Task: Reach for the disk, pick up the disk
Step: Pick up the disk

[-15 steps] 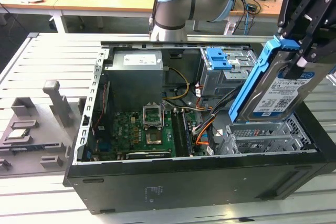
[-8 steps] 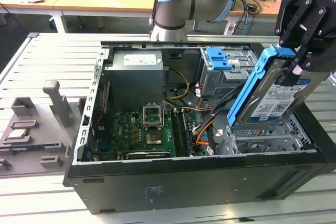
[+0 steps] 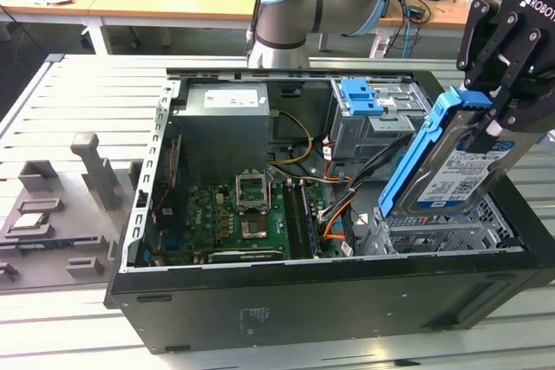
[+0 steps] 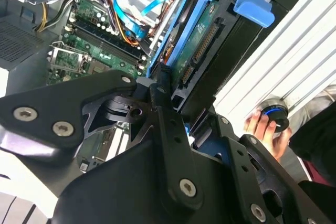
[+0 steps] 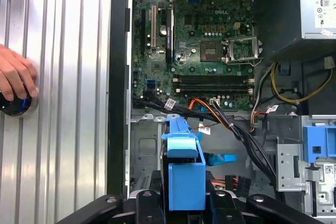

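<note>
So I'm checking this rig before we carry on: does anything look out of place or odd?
Yes. The disk hangs tilted above the open case, clamped in the gripper rather than seated in a bay. A hand also rests on a round knob on the table beside the case, close to the arm.

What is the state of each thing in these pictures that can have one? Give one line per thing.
disk: lifted out, tilted above the case, clamped at its upper end.
gripper: shut on the disk.
computer case: lying on its side, side panel off, inside exposed.
processor socket: open, no chip in it.
drive cage: fixed inside the case, blue latch on top.
person's hand: resting on a round knob.
</note>
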You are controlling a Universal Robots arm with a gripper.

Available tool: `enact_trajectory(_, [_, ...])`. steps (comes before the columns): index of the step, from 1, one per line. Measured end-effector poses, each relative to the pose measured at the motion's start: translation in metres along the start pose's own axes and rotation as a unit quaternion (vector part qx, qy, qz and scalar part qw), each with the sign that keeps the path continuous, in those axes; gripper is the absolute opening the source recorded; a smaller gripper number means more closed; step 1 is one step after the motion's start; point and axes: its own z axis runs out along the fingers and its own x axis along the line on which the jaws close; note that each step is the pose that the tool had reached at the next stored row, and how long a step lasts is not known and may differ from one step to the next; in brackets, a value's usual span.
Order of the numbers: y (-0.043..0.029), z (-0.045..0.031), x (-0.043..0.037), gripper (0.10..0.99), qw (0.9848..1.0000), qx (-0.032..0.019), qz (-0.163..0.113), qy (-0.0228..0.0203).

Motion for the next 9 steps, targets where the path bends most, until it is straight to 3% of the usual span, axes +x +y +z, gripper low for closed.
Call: enact_trajectory(9, [-0.0017,0.0011,0.0023,0.369,1.0000,0.0000,0.000,0.0000])
